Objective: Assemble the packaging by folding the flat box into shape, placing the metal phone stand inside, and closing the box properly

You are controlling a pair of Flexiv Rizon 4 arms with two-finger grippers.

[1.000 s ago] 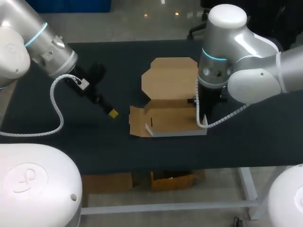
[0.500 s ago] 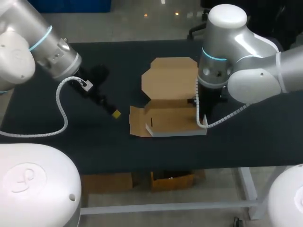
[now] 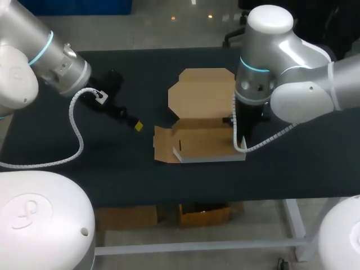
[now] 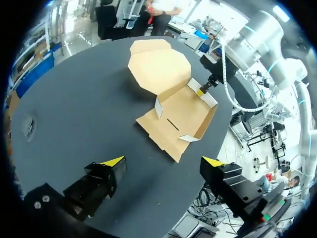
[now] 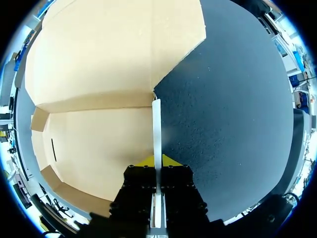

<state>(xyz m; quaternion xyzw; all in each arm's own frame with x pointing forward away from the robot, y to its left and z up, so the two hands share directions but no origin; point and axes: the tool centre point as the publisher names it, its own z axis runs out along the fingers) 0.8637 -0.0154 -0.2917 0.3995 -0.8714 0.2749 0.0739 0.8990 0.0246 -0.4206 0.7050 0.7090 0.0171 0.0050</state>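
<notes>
The cardboard box [image 3: 205,140] lies half-formed on the dark counter [image 3: 140,180], its walls partly raised and its lid [image 3: 202,93] spread flat on the far side. The right arm [image 3: 264,79] stands over the box's right end. The right jaws are clenched on its thin upright side wall [image 5: 156,129], one yellow tip on either face, it seems. The left arm [image 3: 56,56] hangs over the counter well apart from the box, left jaws released wide, grasping nothing.
</notes>
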